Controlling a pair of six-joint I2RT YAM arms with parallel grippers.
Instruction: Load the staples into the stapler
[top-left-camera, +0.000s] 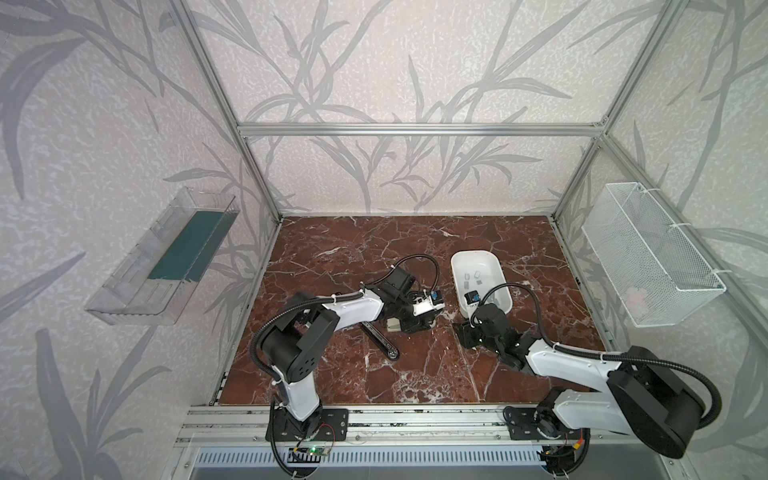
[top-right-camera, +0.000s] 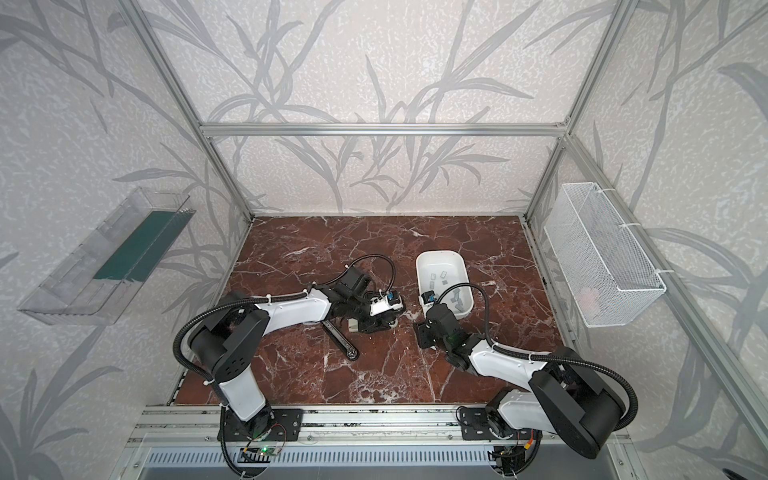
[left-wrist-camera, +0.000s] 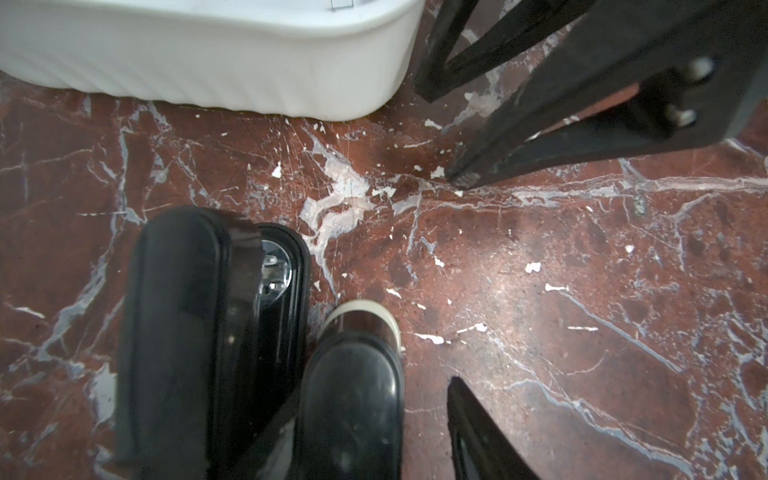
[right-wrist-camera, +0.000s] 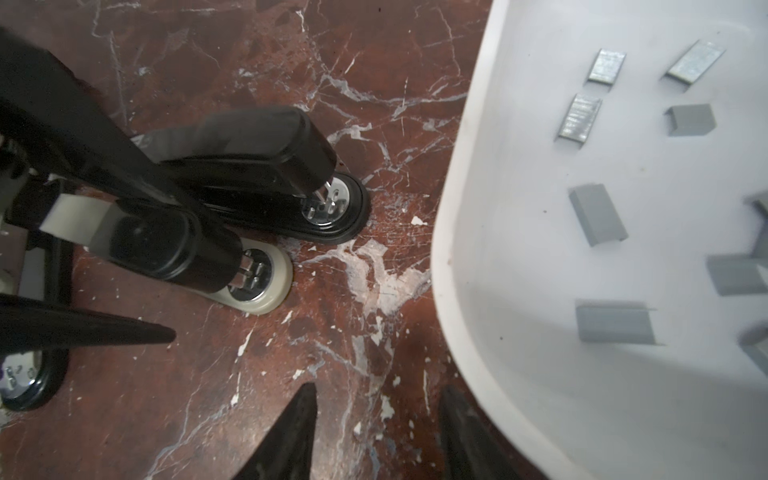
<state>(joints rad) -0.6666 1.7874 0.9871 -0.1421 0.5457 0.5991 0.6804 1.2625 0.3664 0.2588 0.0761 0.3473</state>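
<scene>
While the left gripper (right-wrist-camera: 185, 272) is held with fingers (right-wrist-camera: 104, 328) apart astride the small cream-based stapler (right-wrist-camera: 174, 249), just beside a larger black stapler (right-wrist-camera: 257, 153), the right gripper (right-wrist-camera: 378, 390) is seen open and empty over the table (right-wrist-camera: 249, 62), near the white tray (right-wrist-camera: 453, 208) where the staples (right-wrist-camera: 598, 212) are scattered.

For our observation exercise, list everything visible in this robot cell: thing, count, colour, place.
Staple strips: at least seven, grey, in the tub.
Tub: one, white, right of the staplers.
Black-based stapler: one, black, beside the tub.
Cream-based stapler: one, black top, beside the black-based one.
Third stapler: one, black, nearer the front.
Bin: one, clear, green floor, left wall.
Mesh basket: one, white, right wall.
Table: one, red-brown marble.
Left pincer: one, black, open around the cream-based stapler.
Right pincer: one, black, open, empty.
</scene>
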